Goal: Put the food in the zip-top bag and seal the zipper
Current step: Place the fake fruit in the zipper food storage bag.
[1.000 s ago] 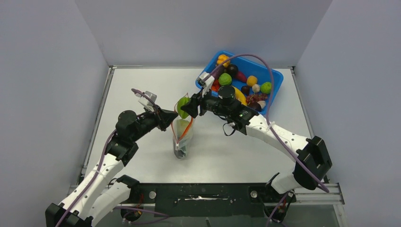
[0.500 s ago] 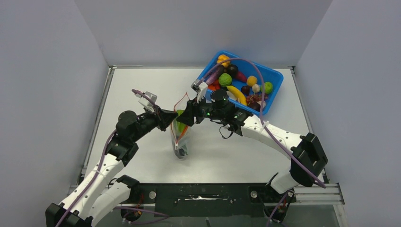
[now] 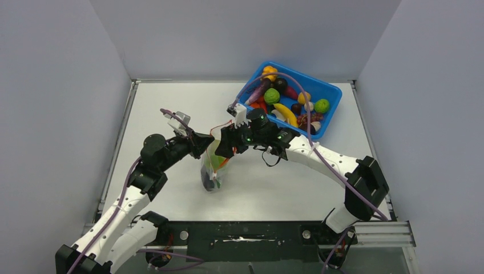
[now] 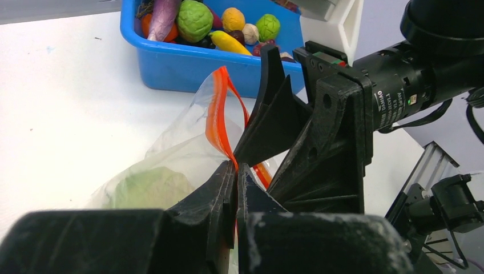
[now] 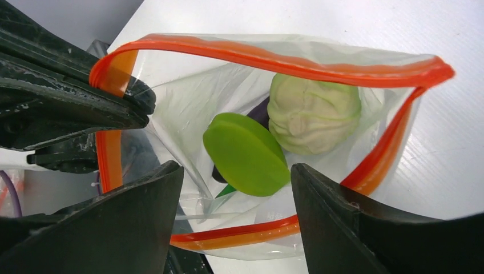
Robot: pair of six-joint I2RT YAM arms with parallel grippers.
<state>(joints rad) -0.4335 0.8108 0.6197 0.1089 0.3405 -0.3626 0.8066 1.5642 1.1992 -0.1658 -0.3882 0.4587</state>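
Observation:
The clear zip-top bag [image 3: 212, 171] hangs upright on the table, its mouth open. My left gripper [image 4: 236, 168] is shut on one end of the red-orange zipper [image 4: 216, 117]. It also shows in the top view [image 3: 202, 144]. My right gripper [image 5: 237, 168] is open just above the bag's mouth, touching nothing. It also shows in the top view [image 3: 226, 142]. Inside the bag lie a pale green cabbage [image 5: 314, 111], a flat green round piece [image 5: 245, 154] and a dark purple eggplant [image 5: 259, 114], partly hidden. The zipper [image 5: 268, 54] rings the open mouth.
A blue bin [image 3: 334, 94] at the back right holds several more toy foods, among them a yellow banana [image 3: 287, 115] and a green round fruit [image 3: 271, 95]. It also shows in the left wrist view [image 4: 171, 63]. The two grippers are close together over the bag.
My right gripper has moved down and toward the front over the bag's mouth. The green piece it carried now lies inside the bag, and its fingers stand apart. My left gripper has kept its hold.

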